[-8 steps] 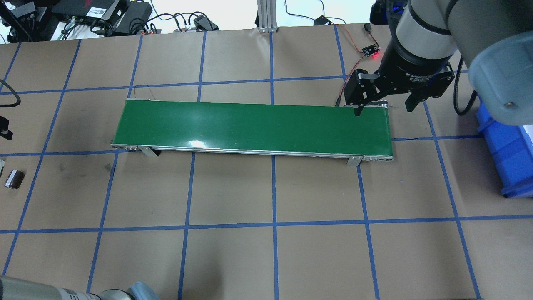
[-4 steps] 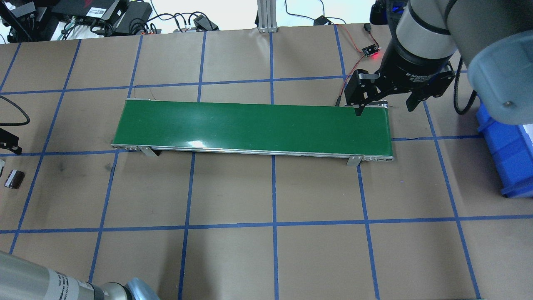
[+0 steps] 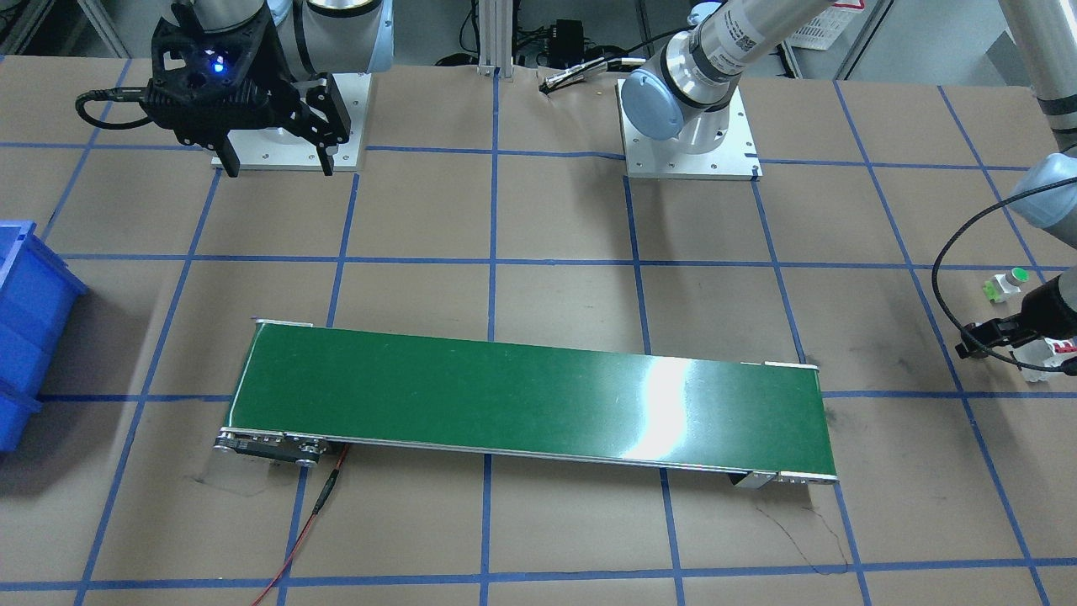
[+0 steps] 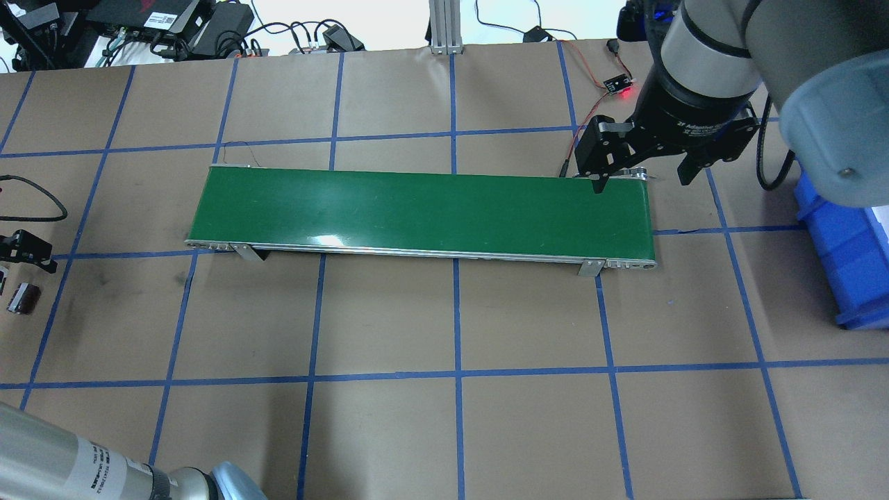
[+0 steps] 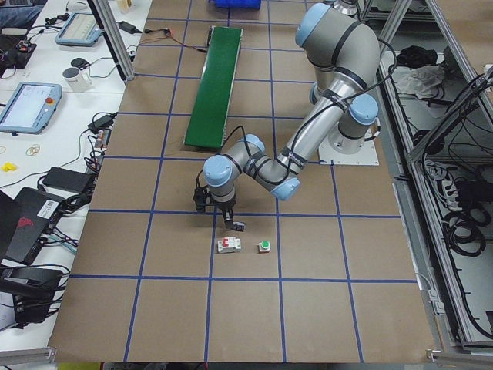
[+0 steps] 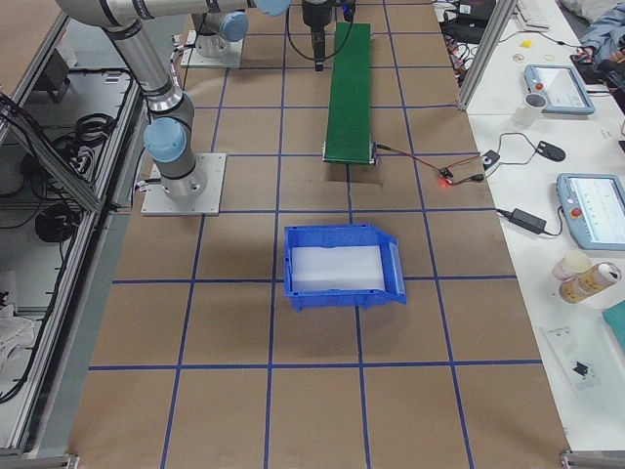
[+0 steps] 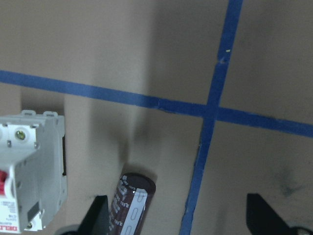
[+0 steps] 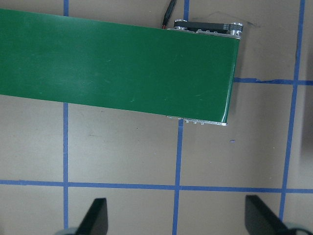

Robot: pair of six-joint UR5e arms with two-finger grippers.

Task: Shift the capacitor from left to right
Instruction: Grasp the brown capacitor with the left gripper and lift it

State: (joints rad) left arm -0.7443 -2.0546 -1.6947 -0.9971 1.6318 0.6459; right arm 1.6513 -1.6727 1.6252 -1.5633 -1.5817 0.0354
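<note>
Where the overhead camera takes in the table, the capacitor [image 4: 23, 299] lies on its side on brown paper at the far left edge, well apart from the green conveyor belt [image 4: 424, 212]; the left gripper [image 4: 26, 248] shows only partly, near it, and the right gripper [image 4: 642, 179] hangs spread wide at the belt's right end. Left wrist view: capacitor [image 7: 134, 203] just beside a white breaker [image 7: 29, 176], lying between the left gripper's [image 7: 178, 218] parted fingers, close to the finger on the breaker's side, ungripped. Right wrist view: right gripper [image 8: 178, 218] fingers wide apart over taped paper, belt end beyond them.
</note>
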